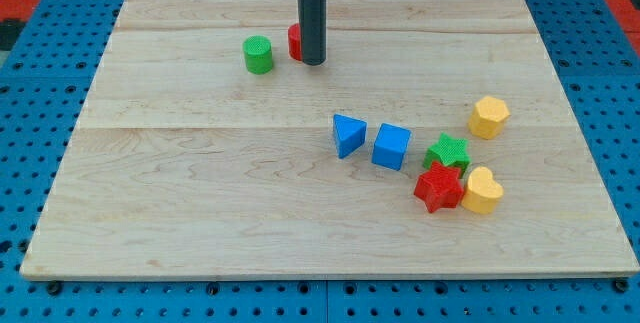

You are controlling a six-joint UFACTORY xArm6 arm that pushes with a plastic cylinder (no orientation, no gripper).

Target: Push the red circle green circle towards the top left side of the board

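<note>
Pressing against the red circle (294, 42), my tip (313, 62) stands on the bench (200, 193) just at that block's right side and hides most of it; a bare rod, it grips nothing. The green circle (258, 54) sits near, further left of the tip, apart from the red one. Well off toward the view's lower right lie a blue triangle (348, 134), blue cube (391, 146), green star (448, 151), red star (438, 187), yellow heart (484, 191) and yellow hexagon (489, 116). No writing shows.
</note>
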